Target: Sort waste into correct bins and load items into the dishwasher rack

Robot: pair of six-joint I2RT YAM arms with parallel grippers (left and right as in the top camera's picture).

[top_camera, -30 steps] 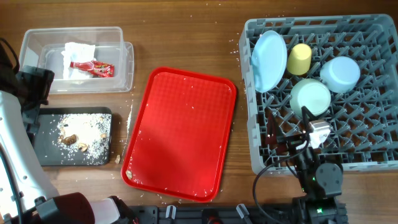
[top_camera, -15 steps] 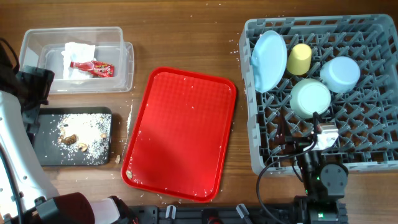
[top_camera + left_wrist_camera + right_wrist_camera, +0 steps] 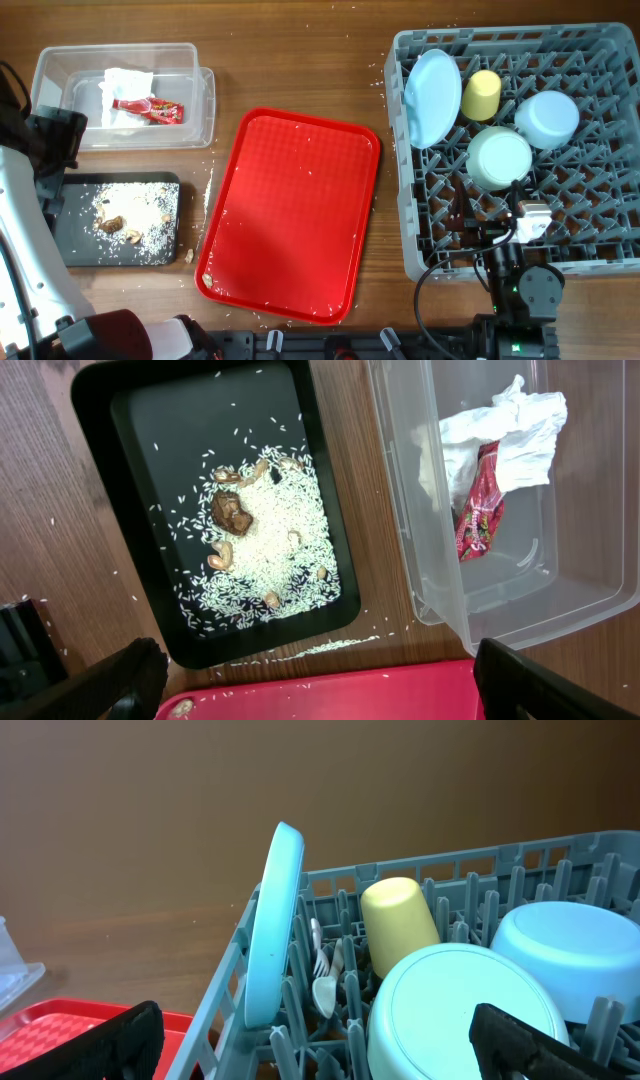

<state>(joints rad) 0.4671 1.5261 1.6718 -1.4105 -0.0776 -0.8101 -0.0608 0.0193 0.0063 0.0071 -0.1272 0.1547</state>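
**Red tray and wooden table**

A red serving tray (image 3: pixel 290 210) is seen lying flat near the middle of the overhead view. It is turned slightly, so that its long sides run from about 1 o'clock to 7 o'clock. It holds a tan nut just inside its rim at the 7 o'clock corner. It is borne by a brown wooden table (image 3: pixel 300 60), on which white specks (image 3: pixel 209 186) are scattered just beside the tray's 9 o'clock edge.
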